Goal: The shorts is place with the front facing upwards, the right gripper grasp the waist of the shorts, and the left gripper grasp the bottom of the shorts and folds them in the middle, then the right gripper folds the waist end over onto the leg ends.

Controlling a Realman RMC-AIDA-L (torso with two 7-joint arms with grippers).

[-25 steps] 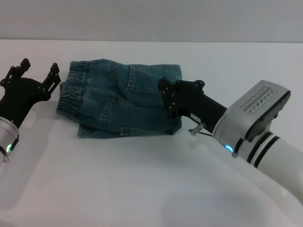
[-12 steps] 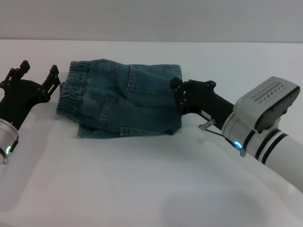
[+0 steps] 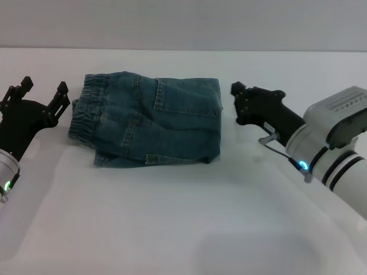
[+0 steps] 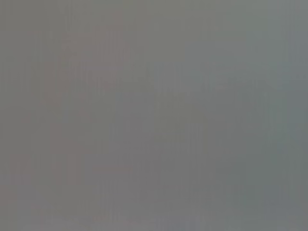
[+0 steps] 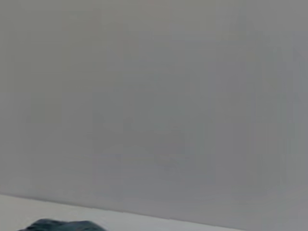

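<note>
Shorts (image 3: 150, 121) lie folded on bench (image 3: 172, 217). Left hand (image 3: 35, 102) fingers apart, touching nothing; right hand (image 3: 243, 103) holding nothing, whether open or shut we cannot tell. Careless sweep risks undoing fold.

shorts (image 3: 150, 123) x1 | grippers x2: L (image 3: 40, 97), R (image 3: 238, 103) | table (image 3: 172, 217) x1

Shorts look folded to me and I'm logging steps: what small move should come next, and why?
Probably retract the right gripper a bit farther toward rest. The shorts lie folded in a compact stack on the table, and the right gripper sits clear of their edge, holding nothing. The left gripper waits open beside the waistband, so no further grasp seems needed.
</note>
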